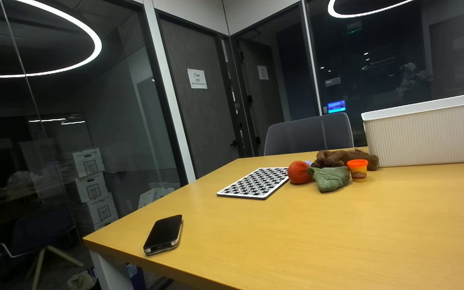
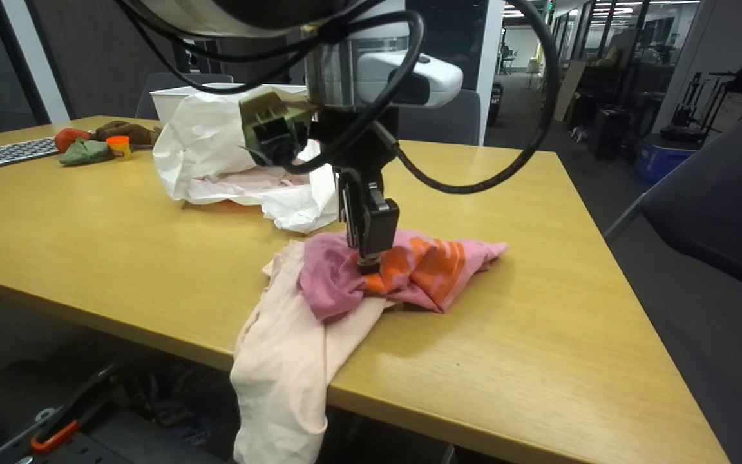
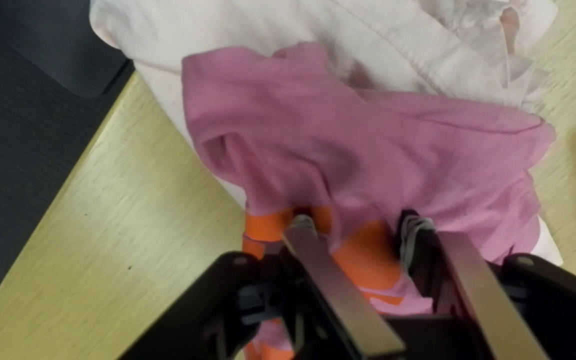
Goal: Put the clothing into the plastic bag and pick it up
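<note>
In an exterior view, pink clothing (image 2: 424,272) lies atop a pale garment (image 2: 287,361) that hangs over the near edge of the tabletop (image 2: 538,335), both outside the white bag (image 2: 207,138), so bagging these and lifting seem left. The claw (image 3: 358,222) straddles pink folds, jaws apart. Pinkish material (image 2: 248,185), perhaps cloth, shows in the bag's apparent mouth; the bin (image 1: 429,137) toward the far edge hides its contents.

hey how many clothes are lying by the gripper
2: a pink garment at the gripper, and a cream garment partly under that, overhanging the table. More may be hidden.
</note>
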Controlling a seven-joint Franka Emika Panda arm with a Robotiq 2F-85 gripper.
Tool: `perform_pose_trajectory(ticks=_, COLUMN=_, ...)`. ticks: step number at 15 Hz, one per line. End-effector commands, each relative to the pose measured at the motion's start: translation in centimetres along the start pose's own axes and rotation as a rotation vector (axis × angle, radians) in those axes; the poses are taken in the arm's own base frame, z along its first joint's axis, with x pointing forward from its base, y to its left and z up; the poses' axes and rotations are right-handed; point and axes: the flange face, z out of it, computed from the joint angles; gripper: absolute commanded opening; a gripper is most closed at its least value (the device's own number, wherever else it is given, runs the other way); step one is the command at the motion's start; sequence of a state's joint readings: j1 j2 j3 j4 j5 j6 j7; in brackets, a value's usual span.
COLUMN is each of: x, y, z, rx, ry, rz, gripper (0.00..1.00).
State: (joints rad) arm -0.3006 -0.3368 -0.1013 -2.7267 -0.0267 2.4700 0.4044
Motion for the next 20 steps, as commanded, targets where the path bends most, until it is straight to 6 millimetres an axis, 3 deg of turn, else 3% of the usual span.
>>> perform_pose_trajectory(ticks=1, x=0.3, y=-0.5, z=-0.4, rx=0.009, ry=0.030, rz=0.003, gripper=0.16)
perform_pose_trajectory(ticks=3, x=0.3, y=-0.6, z=-0.5, rx=0.014, ry=0.023, rz=0.008, gripper=0.03)
perform_pose_trajectory(ticks=5, x=0.2, y=-0.8, z=-1.9, rx=0.017, ry=0.044, rz=0.008, gripper=0.00)
perform_pose_trajectory(ticks=10, x=-1.2, y=-3.6, z=-9.8, rx=0.015, ry=0.230, rz=-0.131, gripper=0.04)
perform_pose_trajectory(ticks=13, x=-3.2, y=-6.8, z=-14.8, rx=0.096, ry=0.311, rz=-0.269, gripper=0.03)
perform_pose_trajectory(ticks=15, x=-5.6, y=-9.5, z=-17.5, rx=0.155, ry=0.315, rz=-0.370, gripper=0.04)
perform_pose_trajectory(ticks=18, x=-10.0, y=-14.1, z=-19.0, rx=0.210, ry=0.290, rz=-0.531, gripper=0.04)
perform_pose_trajectory(ticks=20, x=-12.6, y=-17.2, z=-18.3, rx=0.232, ry=0.238, rz=-0.634, gripper=0.04)
